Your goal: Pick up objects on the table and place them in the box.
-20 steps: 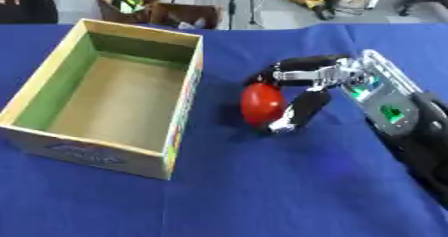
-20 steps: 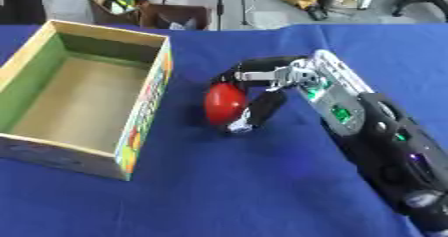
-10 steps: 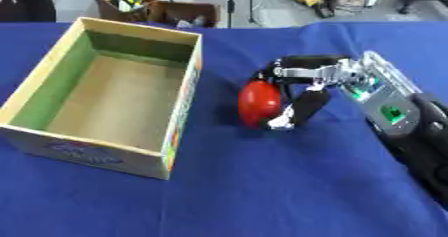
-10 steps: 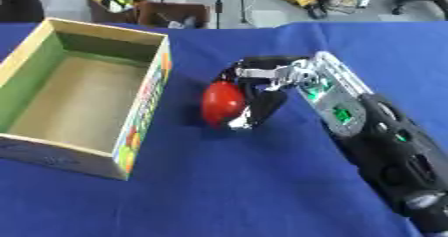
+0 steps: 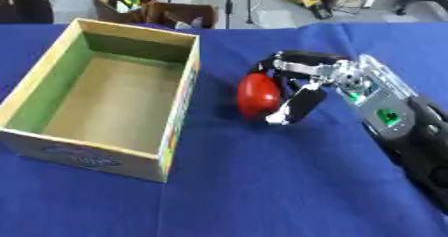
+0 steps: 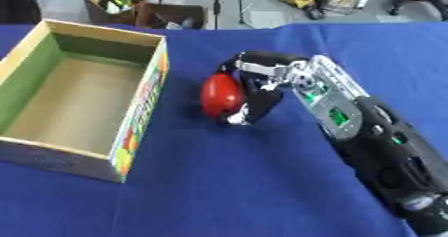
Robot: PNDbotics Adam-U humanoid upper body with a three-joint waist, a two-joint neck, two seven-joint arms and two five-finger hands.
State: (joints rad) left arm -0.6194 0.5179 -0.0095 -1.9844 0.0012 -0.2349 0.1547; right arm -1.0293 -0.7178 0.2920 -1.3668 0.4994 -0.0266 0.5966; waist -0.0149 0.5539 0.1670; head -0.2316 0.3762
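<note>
while the right hand [image 5: 302, 88] grips the red object [image 5: 257, 95], both views match

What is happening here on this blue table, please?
The robot's right hand reaches in from the right side and has its fingers and thumb curled around a red rounded object, which sits on the blue table. Whether the object is already lifted cannot be told. To its left stands an open cardboard box with nothing visible inside, so the red object is not yet placed in it. The left hand shows in neither view.
</note>
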